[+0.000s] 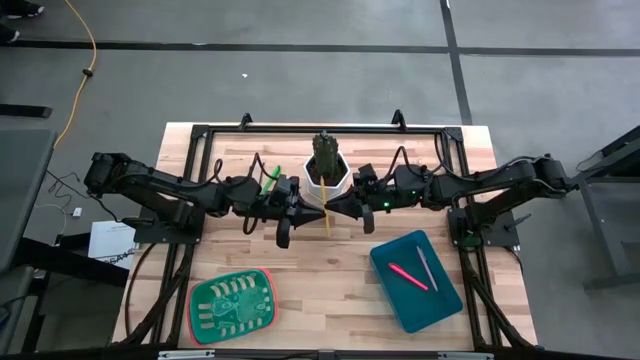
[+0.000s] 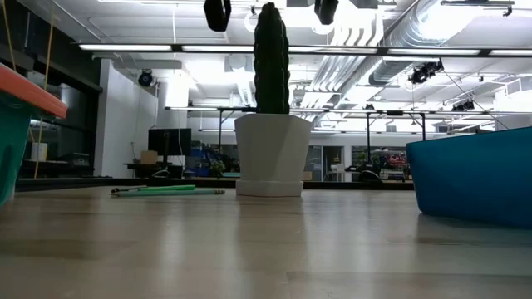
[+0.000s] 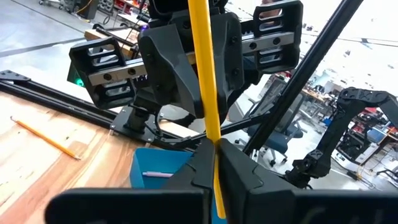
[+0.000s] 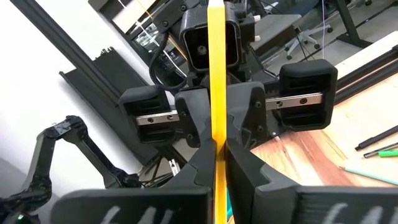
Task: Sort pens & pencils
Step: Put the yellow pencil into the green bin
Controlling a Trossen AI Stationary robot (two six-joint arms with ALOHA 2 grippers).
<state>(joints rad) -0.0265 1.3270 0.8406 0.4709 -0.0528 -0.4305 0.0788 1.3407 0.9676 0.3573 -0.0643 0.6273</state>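
A long yellow pencil hangs above the table's middle, just in front of a white pot with a cactus. My left gripper comes at it from the left and my right gripper from the right. They meet tip to tip, both shut on the pencil. A pink pen and a pale grey pen lie in the blue bin. A green pen and slim pencils lie flat on the table to the left of the pot. My left gripper pinches the yellow pencil's shaft between its two fingers, about midway along it. The fingers reach in level from the table's left and lie across the pencil, which is lifted clear of the table. My right gripper pinches the same shaft between its two fingers, right opposite the left gripper. Its fingers reach in level from the table's right, across the pencil. The pencil stays straight and clear of the table between the two holds.
A green tray sits at the near left and the blue bin at the near right. Another yellow pencil lies on the wood. Black frame rails border the table's far half. Bare wood lies between tray and bin.
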